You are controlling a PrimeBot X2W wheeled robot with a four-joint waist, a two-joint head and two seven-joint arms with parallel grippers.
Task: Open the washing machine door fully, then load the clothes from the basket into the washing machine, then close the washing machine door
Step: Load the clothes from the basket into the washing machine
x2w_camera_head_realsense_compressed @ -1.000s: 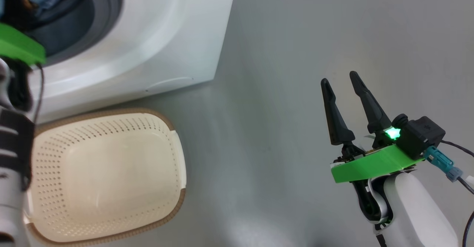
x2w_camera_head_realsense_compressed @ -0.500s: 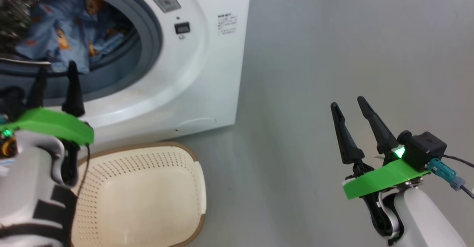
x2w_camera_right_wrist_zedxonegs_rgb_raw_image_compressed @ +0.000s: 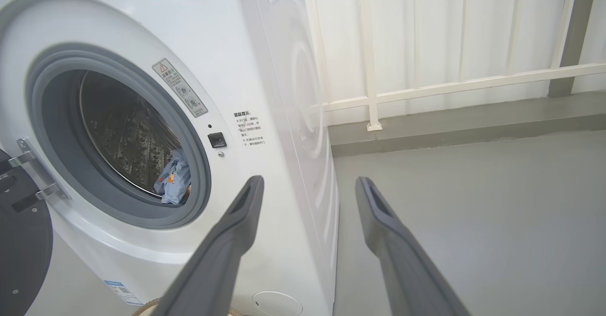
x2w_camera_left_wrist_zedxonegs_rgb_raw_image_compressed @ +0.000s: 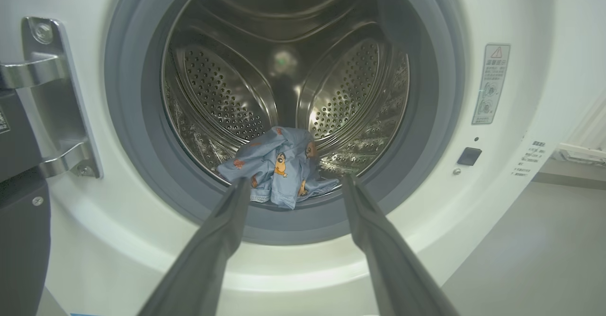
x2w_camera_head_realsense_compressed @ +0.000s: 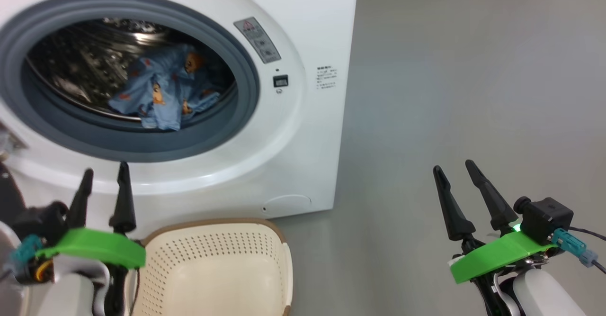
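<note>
**Clothes [x2w_camera_head_realsense_compressed: 163, 91].** One bundle of light blue bear-print fabric lies at the front bottom of the drum [x2w_camera_left_wrist_zedxonegs_rgb_raw_image_compressed: 284, 46], inside the grey gasket [x2w_camera_head_realsense_compressed: 248, 93]. In the left wrist view its lowest fold reaches the gasket's inner lip. No fabric shows outside the washing machine [x2w_camera_head_realsense_compressed: 307, 131].

**Basket [x2w_camera_head_realsense_compressed: 208, 222].** It stands on the floor [x2w_camera_head_realsense_compressed: 473, 69], just in front of the machine's lower front panel. The part visible in the head view holds nothing. Its near end is cut off by the picture edge, so a full check is not possible.

**Washing machine door [x2w_camera_right_wrist_zedxonegs_rgb_raw_image_compressed: 21, 249].** It is swung away from the opening on its metal hinge [x2w_camera_left_wrist_zedxonegs_rgb_raw_image_compressed: 57, 98]. Only a dark edge of it shows, so the exact swing angle cannot be told. The opening itself is unobstructed.

**Left pincer [x2w_camera_head_realsense_compressed: 105, 168].** Its fingers are apart and hold nothing. It sits beside the basket's rim, in front of the opening, and points at the drum.

**Right pincer [x2w_camera_head_realsense_compressed: 453, 165].** Its fingers are apart and hold nothing. It is over bare floor, well to the right of the machine.

**Progress (judged).**
1. Opening the door: done.
2. Loading the clothes: done, or very nearly, subject to the basket's hidden end.
3. Closing the door: not yet done.

**Caution.** The low fold at the gasket lip could be trapped when the door shuts. Confirm it sits inside the drum before closing.
</note>
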